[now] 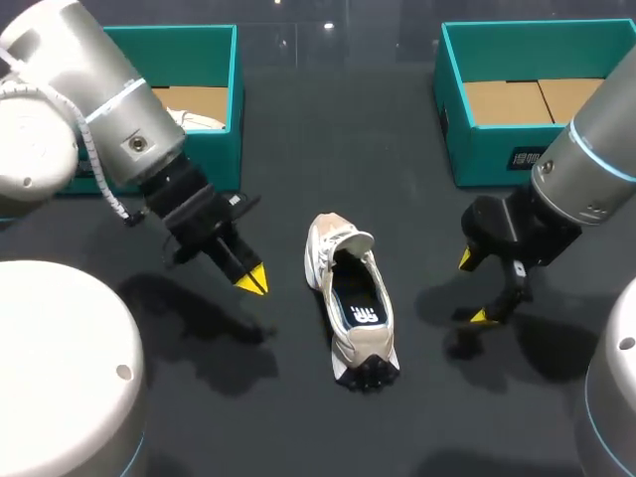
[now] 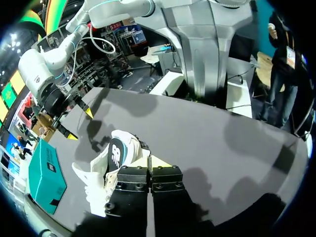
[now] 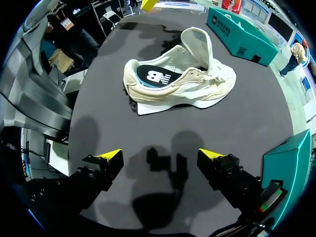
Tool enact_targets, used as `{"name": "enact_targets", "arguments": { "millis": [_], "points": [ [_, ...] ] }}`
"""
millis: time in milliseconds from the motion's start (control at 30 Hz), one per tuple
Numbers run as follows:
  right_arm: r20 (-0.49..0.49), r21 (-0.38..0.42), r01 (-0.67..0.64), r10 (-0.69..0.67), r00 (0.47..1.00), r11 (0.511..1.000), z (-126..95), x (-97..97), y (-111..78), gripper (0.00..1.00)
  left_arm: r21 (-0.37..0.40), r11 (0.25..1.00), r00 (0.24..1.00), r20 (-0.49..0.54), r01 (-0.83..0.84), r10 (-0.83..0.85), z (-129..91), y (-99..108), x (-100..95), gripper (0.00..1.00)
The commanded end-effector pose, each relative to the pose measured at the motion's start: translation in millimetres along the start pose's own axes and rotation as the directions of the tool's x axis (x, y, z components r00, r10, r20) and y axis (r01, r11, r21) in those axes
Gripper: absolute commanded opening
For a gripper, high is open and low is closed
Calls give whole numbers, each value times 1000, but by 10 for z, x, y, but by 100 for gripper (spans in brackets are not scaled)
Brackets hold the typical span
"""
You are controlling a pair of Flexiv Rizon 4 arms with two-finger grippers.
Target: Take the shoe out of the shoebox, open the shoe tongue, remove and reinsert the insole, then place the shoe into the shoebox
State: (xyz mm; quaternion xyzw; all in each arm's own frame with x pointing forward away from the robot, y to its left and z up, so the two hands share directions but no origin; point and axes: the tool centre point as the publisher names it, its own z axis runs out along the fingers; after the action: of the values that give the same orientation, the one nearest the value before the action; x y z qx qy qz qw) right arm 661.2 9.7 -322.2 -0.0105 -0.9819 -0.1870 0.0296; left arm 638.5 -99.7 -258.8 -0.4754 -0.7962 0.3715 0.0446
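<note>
On the dark, matte table (image 1: 298, 139), two teal cardboard boxes sit at the far corners, the left shoebox (image 1: 169, 55) and the right shoebox (image 1: 487, 159), the latter showing a bare brown floor. Between the arms lies the shoe (image 1: 353, 308), upright on its sole. Its long axis runs from far to near, with the toe toward the boxes and the heel toward the robot. It is a soft cream and beige trainer with black rubber lugs (image 1: 370, 374) wrapping up at the heel. The left tool (image 1: 251, 280) hangs just beside the shoe's left flank with its yellow tips pressed together on nothing. The right tool (image 1: 475, 288) stands a little farther off on the other side, its tips spread wide and empty. I judge the left one slightly the nearer. The floppy tongue (image 1: 348, 243) is folded forward, baring the mouth. The dark, flat insole (image 1: 360, 303) lies inside, so any reach for it must come down from above.
</note>
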Motion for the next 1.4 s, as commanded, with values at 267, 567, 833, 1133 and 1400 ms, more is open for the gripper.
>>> {"name": "enact_targets", "arguments": {
  "millis": [267, 567, 833, 1133, 1400],
  "points": [
    [2, 2, 0, 0, 1000, 1000, -4, 16, -3, 100, -1, 1000, 977, -215, 1, -1, -44, 4, -44, 0],
    [19, -13, -29, 29, 999, 1000, -19, 39, -84, 100, -34, 984, 925, -348, -175, 153, 203, -52, -210, 0],
    [38, 4, -85, 84, 996, 996, -275, 108, -481, 100, -88, 965, 908, -369, -249, 201, 382, -86, -312, 0],
    [48, -1, -83, 83, 995, 997, -356, 117, -662, 100, -222, 916, 907, -341, -335, 249, 496, -110, -449, 0],
    [48, -1, -83, 83, 995, 997, -356, 117, -662, 100, -187, 916, 893, -357, -356, 274, 668, 19, -598, 0]
  ]
}}
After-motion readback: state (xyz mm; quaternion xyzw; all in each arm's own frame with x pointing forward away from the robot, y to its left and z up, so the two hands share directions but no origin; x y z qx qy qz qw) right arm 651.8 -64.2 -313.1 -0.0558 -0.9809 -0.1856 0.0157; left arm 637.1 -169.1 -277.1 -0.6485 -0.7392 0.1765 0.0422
